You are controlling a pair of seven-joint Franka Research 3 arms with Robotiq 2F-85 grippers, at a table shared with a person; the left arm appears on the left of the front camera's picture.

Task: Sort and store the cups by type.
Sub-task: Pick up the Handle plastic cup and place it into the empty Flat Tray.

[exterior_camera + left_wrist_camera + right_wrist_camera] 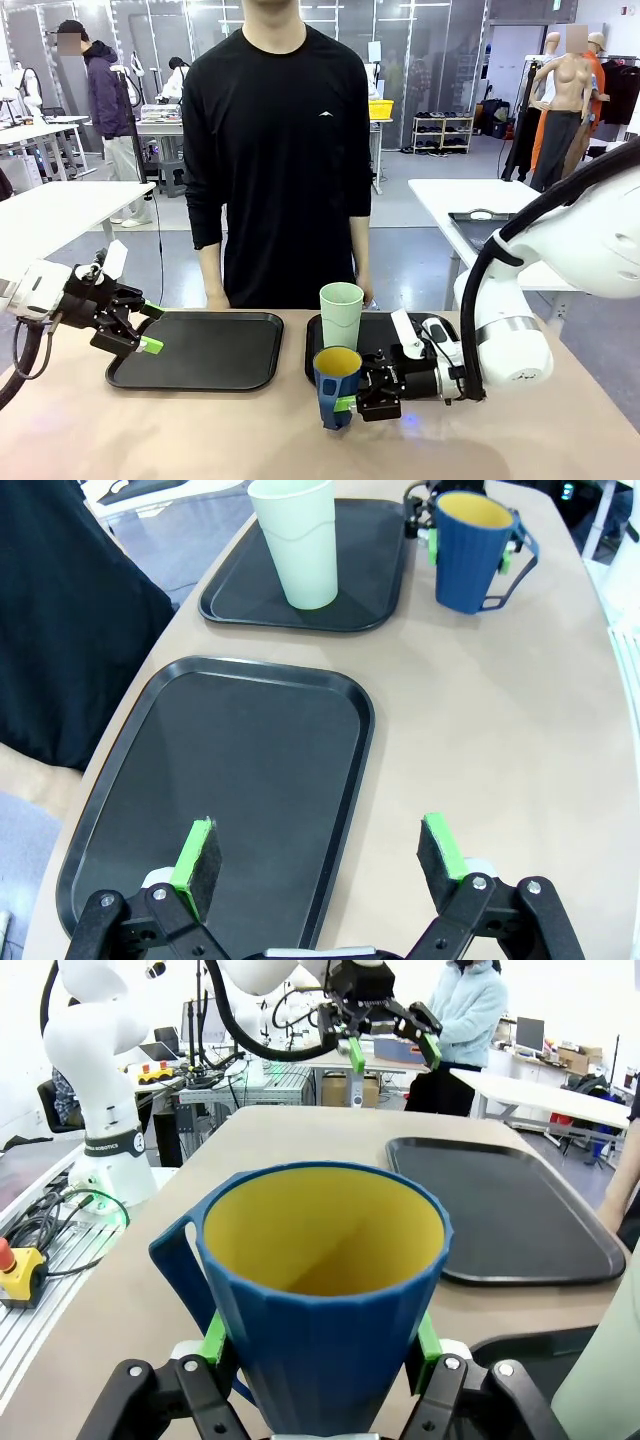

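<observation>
Right wrist view shows your right claw (pixel 320 1360) pinching the blue mug (pixel 325 1300), one green pad on each side. The mug looks lifted a little off the tabletop (pixel 180 430), tipped, just in front of the right tray (pixel 385 330). The green tumbler (pixel 341 315) stands upright on that right tray, close behind the mug. So you are in the middle of moving the mug.

Your left claw (pixel 318 858) is spread wide with nothing in it, hovering by the left edge of the left tray (pixel 250 770), which is bare.

Next, I think the mug should go on the left tray, away from the tumbler. Carry it across, set it down flat, then let go. Watch the handle, and keep clear of your left claw.
</observation>
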